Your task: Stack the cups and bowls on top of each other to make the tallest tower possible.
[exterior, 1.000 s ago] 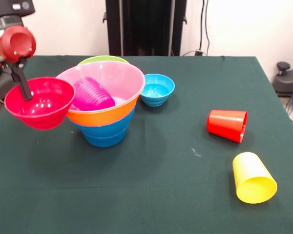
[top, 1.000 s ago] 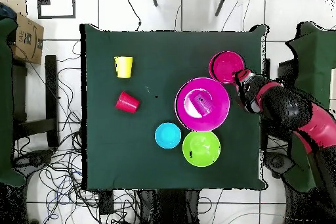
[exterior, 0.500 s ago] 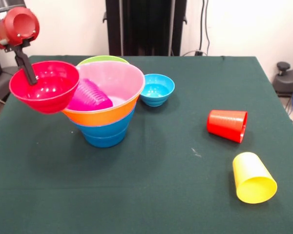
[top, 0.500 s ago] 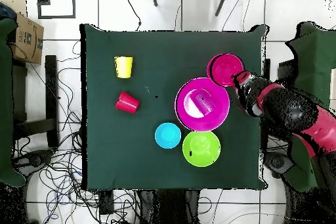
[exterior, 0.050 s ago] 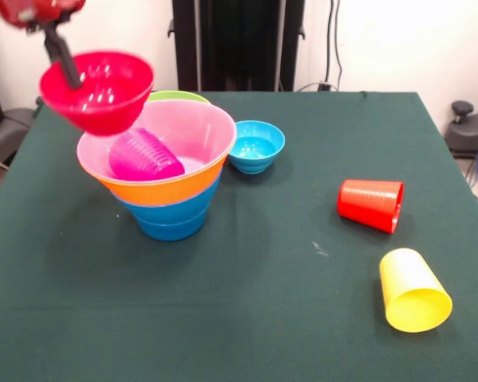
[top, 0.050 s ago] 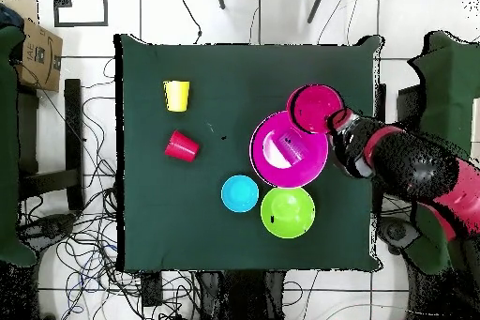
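The tower (exterior, 0.050 s ago: 169,187) stood on the table (exterior, 0.050 s ago: 247,318), a purple cup (exterior, 0.050 s ago: 143,155) lying in its pink bowl (exterior, 0.050 s ago: 193,131). Above its rim hung the red bowl (exterior, 0.050 s ago: 103,91), lifted clear, its edge clamped in the gripper (exterior, 0.050 s ago: 64,60).

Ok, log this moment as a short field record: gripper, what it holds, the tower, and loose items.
gripper: shut on red bowl, held in the air above the tower's rim
tower: blue base, orange, then pink bowl on top
purple cup: lying inside pink bowl
green bowl: beside tower
light-blue bowl: upright on table
red cup, yellow cup: on their sides
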{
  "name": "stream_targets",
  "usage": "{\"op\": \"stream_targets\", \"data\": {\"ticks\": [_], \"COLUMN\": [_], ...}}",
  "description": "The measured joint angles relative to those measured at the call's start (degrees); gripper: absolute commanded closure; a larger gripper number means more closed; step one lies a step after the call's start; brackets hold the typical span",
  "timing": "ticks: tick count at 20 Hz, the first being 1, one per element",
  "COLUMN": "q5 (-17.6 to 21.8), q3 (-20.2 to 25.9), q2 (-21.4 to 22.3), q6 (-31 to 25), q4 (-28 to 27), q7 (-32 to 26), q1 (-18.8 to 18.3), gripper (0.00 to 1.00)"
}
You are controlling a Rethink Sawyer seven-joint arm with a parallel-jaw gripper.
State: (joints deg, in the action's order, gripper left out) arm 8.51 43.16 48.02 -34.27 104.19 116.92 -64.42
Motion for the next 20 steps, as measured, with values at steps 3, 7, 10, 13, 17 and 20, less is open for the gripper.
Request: {"op": "stream_targets", "data": {"ticks": [3, 7, 10, 13, 17, 20], "q5": [-2.95, -5.01, -6.07, -6.62, -6.64, -6.64], "q3": [-0.11, -0.23, -0.59, -1.03, -1.97, -2.95], "q2": [5.41, 9.30, 11.81, 13.12, 14.50, 15.10], "q6": [-1.33, -1.86, -1.86, -1.83, -0.31, 1.89], "q4": [2.84, 4.98, 6.51, 7.87, 10.49, 12.37], "q7": [0.00, 0.00, 0.00, 0.00, 0.00, 0.00], "q1": [0.66, 1.03, 1.39, 1.52, 1.57, 1.72], "gripper": [1.00, 1.00, 1.00, 1.00, 1.00, 1.00]}}
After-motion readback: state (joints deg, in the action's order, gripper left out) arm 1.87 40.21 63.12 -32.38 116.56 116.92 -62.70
